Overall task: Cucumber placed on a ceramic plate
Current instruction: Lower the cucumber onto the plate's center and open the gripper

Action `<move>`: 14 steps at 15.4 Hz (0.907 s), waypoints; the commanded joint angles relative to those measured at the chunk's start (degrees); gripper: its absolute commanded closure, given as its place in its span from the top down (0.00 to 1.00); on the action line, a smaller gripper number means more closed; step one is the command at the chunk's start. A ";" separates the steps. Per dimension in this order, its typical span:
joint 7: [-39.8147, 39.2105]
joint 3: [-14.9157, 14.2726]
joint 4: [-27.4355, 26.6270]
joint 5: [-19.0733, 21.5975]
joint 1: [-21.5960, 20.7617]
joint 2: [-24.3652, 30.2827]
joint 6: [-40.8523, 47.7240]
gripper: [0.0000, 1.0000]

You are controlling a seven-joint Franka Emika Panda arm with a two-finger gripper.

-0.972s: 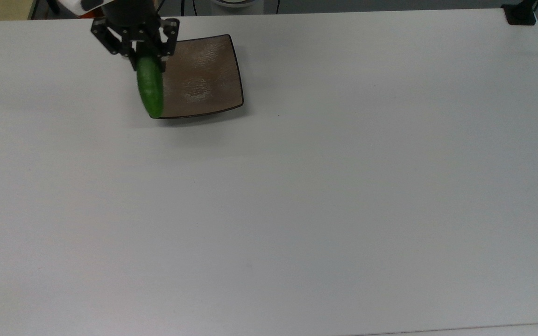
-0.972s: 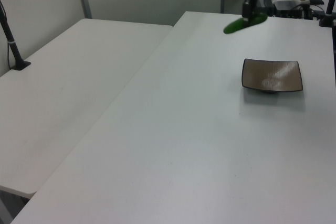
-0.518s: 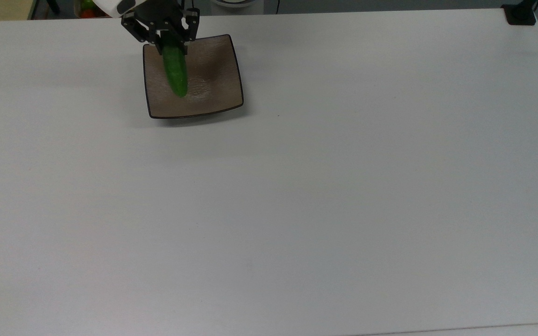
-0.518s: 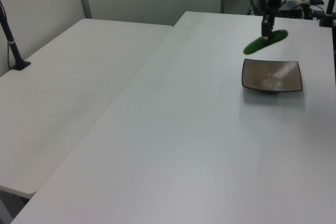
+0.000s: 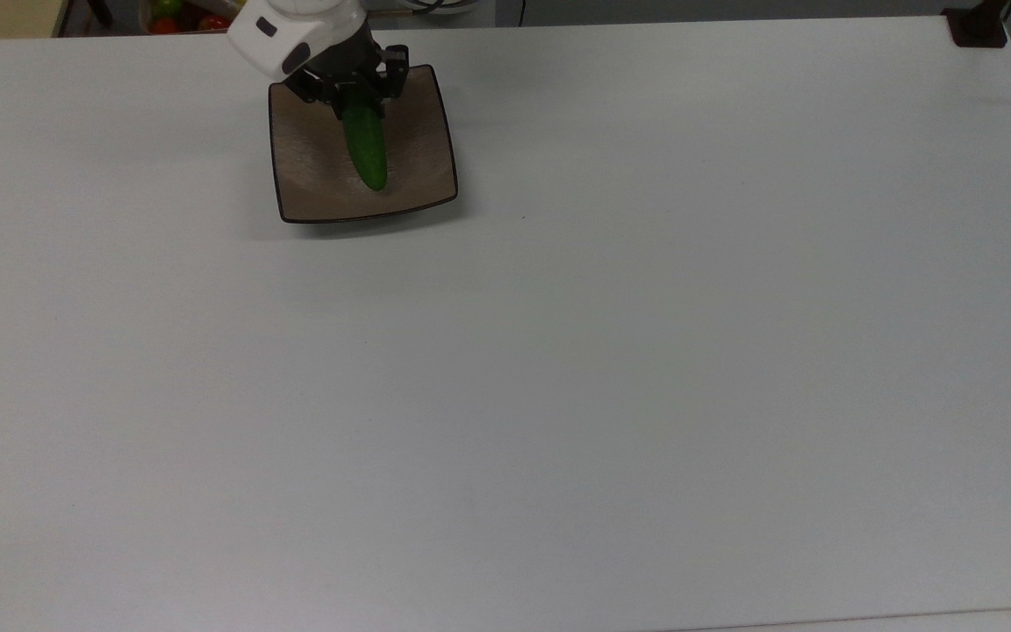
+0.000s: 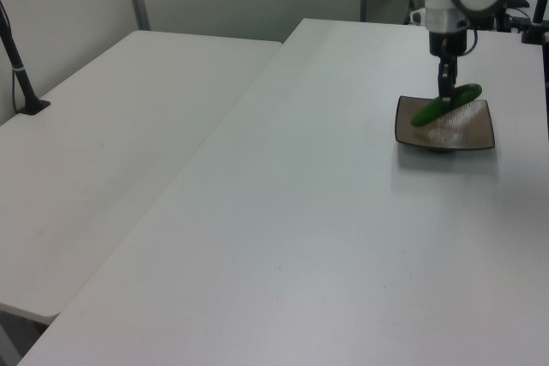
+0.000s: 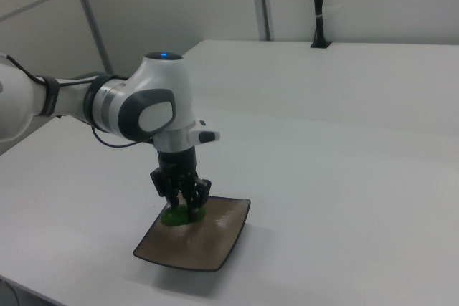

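Since a second ago, gripper point(image 5: 356, 95) has carried cucumber point(image 5: 366, 151) from plate point(image 5: 312, 180) edge to plate centre, near the table's far edge. Gripper grips it; release remains.

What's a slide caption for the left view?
Gripper holds the cucumber tilted, low over the ceramic plate on the white table.

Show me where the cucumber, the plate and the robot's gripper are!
cucumber point(image 5: 367, 156): top view, middle of its green body.
ceramic plate point(image 5: 308, 189): top view, bare brown surface near a corner.
gripper point(image 6: 445, 96): left view, fingertips clamped on the cucumber.
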State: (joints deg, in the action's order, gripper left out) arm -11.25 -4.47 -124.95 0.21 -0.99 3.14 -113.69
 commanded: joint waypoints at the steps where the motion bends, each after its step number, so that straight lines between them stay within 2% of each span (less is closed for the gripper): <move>1: -0.88 0.16 -3.64 -1.71 -0.15 1.96 -1.80 0.22; 7: -0.62 0.16 -3.46 -2.15 -0.15 1.96 -0.83 0.58; 8: -0.62 0.16 -3.46 -2.23 -0.15 1.96 -0.39 0.59; 12: -0.35 0.25 -2.41 -2.50 -0.06 2.22 0.92 0.77; 14: -0.09 0.59 1.00 -2.50 -0.15 2.49 3.72 1.00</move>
State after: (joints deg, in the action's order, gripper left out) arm -11.25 -4.31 -126.52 -1.33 -0.95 3.46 -113.76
